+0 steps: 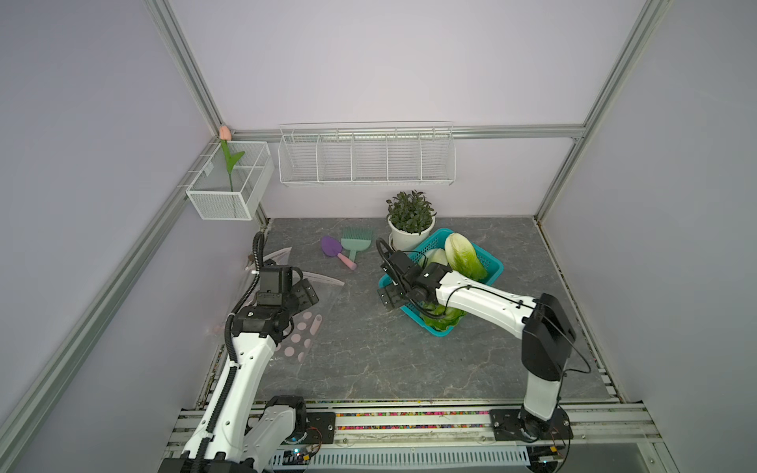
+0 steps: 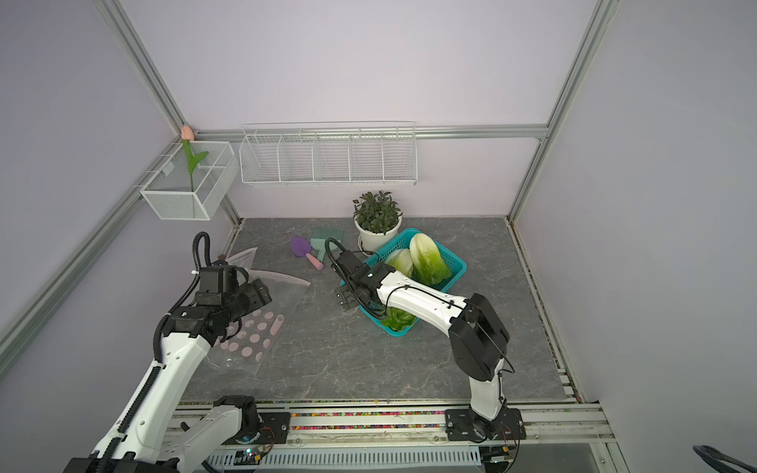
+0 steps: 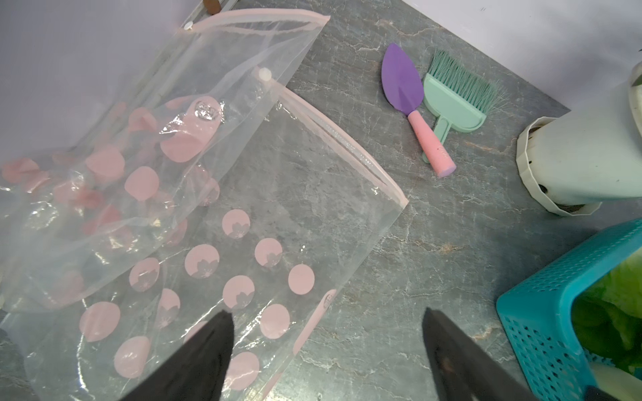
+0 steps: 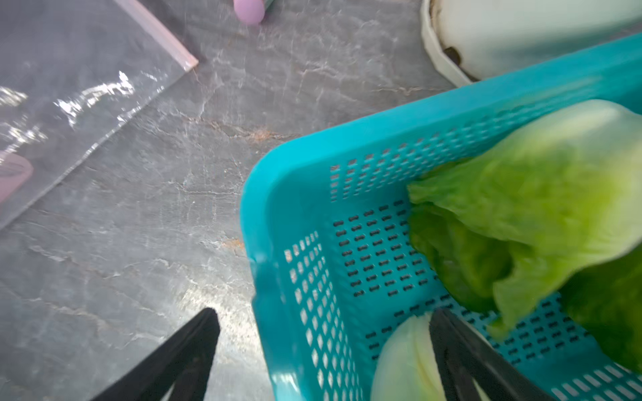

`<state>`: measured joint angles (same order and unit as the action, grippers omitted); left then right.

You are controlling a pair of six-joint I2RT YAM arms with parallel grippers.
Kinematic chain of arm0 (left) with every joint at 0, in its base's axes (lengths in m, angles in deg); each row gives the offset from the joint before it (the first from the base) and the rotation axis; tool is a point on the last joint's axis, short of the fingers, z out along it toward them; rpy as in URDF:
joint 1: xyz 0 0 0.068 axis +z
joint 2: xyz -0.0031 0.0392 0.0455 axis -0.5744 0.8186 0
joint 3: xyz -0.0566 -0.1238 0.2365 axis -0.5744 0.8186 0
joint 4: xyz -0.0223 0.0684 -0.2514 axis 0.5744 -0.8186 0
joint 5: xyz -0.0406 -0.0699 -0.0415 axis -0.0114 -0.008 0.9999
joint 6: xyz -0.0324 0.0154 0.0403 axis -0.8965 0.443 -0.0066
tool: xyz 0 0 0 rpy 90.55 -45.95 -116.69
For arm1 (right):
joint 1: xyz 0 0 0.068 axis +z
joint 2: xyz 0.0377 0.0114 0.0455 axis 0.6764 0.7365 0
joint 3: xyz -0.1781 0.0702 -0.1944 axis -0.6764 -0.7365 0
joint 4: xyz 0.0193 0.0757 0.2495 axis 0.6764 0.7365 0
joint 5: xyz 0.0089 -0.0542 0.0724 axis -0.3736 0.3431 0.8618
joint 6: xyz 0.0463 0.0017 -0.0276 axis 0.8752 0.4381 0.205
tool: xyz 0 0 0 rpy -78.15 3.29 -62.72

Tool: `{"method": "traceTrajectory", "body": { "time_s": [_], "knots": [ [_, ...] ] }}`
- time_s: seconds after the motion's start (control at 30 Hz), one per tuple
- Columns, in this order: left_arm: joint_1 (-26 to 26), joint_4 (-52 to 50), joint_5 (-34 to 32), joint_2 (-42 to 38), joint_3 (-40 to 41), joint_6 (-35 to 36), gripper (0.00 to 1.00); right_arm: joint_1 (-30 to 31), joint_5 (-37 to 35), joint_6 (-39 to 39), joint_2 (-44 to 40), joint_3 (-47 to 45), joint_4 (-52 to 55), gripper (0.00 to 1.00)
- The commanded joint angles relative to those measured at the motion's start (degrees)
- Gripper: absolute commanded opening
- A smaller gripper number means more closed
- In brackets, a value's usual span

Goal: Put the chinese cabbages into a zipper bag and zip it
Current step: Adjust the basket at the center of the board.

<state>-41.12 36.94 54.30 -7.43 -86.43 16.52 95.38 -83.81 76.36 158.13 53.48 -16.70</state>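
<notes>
While cabbages (image 1: 465, 256) lie in basket (image 1: 493, 264) — potted plant (image 1: 411, 223) beside, trowel (image 1: 331, 247), brush (image 1: 355, 241) near.

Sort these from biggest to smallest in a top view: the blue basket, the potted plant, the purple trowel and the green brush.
1. blue basket
2. potted plant
3. purple trowel and green brush: they look about the same size, so I won't rank them.

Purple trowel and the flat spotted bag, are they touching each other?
Apart. The left wrist view shows a strip of bare grey tabletop between the purple trowel and the pink zipper edge of the flat zipper bag.
</notes>
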Motion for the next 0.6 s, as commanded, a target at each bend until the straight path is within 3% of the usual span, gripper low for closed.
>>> {"method": "traceTrajectory", "body": {
  "time_s": [0.0, 0.13, 0.33, 0.47, 0.57],
  "knots": [
    [0.1, 0.7, -1.4, 2.5, 1.8, -2.1, 0.91, -0.3, -4.2, -1.9, 2.8, 1.4, 3.7, 0.96],
    [0.2, 3.1, 0.3, 7.4, 1.2, -2.0, 0.94, -3.1, -6.3, -2.7, 1.3, -2.0, 4.0, 0.93],
    [-0.9, 5.4, -3.6, 18.8, -6.8, 0.1, 0.96, -5.4, -4.4, -6.0, -5.4, -8.0, 2.7, 0.9],
    [-0.9, 0.4, -1.7, 29.1, -17.3, -0.9, 0.96, -4.1, 2.1, -4.4, -8.9, -6.2, 0.5, 0.9],
    [-1.1, -0.1, -3.9, 30.6, -18.4, 0.6, 0.97, -0.9, 3.3, -3.3, -6.2, -0.4, 1.5, 0.91]
  ]
}}
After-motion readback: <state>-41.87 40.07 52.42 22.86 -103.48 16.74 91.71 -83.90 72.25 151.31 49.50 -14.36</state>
